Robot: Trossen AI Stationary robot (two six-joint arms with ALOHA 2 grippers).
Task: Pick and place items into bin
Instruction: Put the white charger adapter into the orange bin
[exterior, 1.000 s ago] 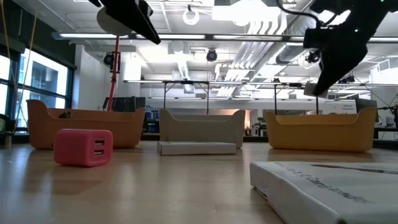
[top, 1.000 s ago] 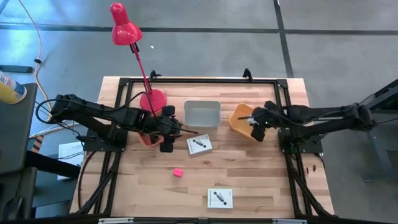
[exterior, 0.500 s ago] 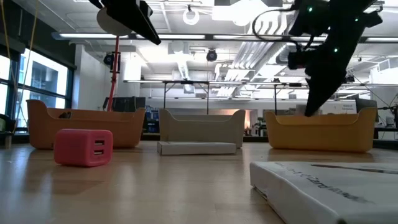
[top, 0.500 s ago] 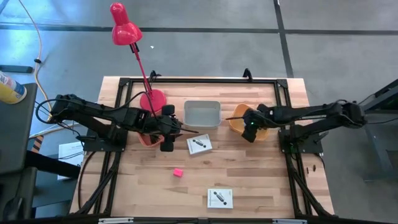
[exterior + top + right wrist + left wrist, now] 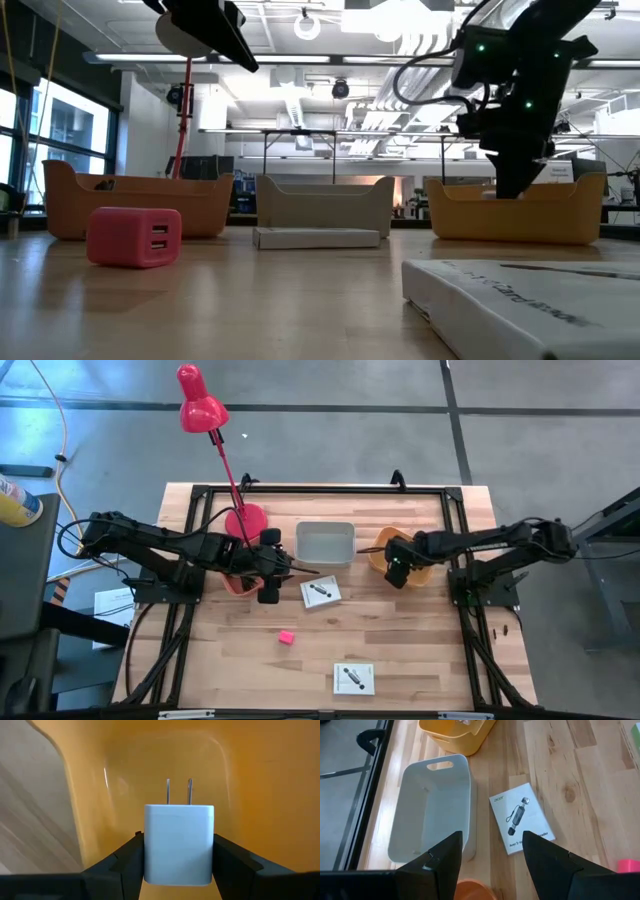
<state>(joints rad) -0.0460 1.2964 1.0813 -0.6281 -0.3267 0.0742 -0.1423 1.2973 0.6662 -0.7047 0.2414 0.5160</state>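
1. The left gripper (image 5: 268,565) hovers over the left orange bin (image 5: 238,582), near the tabletop's (image 5: 420,650) back-left part. Its fingers stand apart, and the left wrist view shows nothing between them.
2. The pink block (image 5: 286,637) lies alone left of the tabletop's middle. In the low view it looks like a small rigid charger cube with two slots on its face. It is probably light and hard, and its smooth flat sides should suit a pinch across two opposite faces.
3. The grey bin (image 5: 325,543) sits at the back centre. A white packet (image 5: 320,592) lies just in front of it, and a second packet (image 5: 353,678) lies near the front edge. Both lie flat and look thin, light and stiff. A top grasp would likely slip, so an edge looks the better hold.
4. The right gripper (image 5: 179,851) is clamped on a white plug block (image 5: 179,845). It squeezes the block's two flat sides, with the metal prongs pointing away.
5. The block hangs inside or just above the right orange bin (image 5: 383,552), at the back right. It looks hard, light and glossy, so the side grip seems sound. A drop should not harm it.
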